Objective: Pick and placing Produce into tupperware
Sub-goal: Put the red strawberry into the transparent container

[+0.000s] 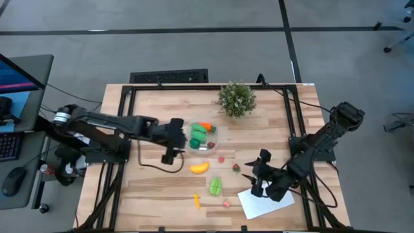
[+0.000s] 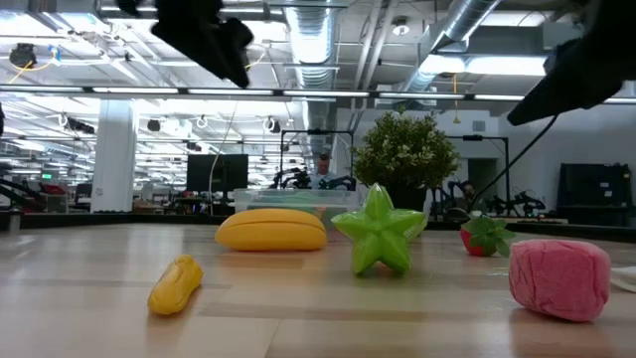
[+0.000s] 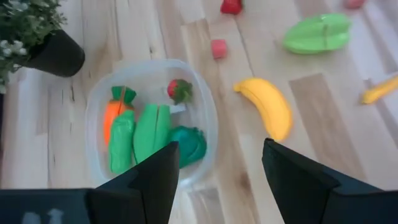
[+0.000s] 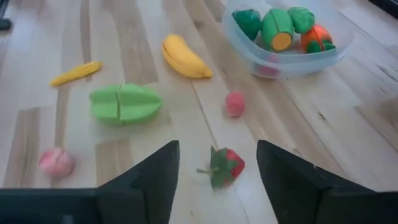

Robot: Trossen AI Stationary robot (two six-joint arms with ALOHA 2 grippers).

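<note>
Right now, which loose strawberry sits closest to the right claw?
The strawberry with green leaves, just ahead of the right gripper; the other strawberry already lies inside the tupperware.

Honestly I can't read a single word, label, brand or number anywhere from where I sit, not on the tupperware (image 3: 99, 112), the produce, the white sheet (image 1: 262, 204) or the monitor (image 1: 16, 74) at 9 o'clock.

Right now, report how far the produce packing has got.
Done: the tupperware holds an orange carrot, several green pieces and a strawberry.

In hand: nothing. The left gripper hovers open beside the container; the right gripper hangs open over a loose strawberry.

Left: banana, green star fruit, small yellow piece and pink pieces on the table.
</note>
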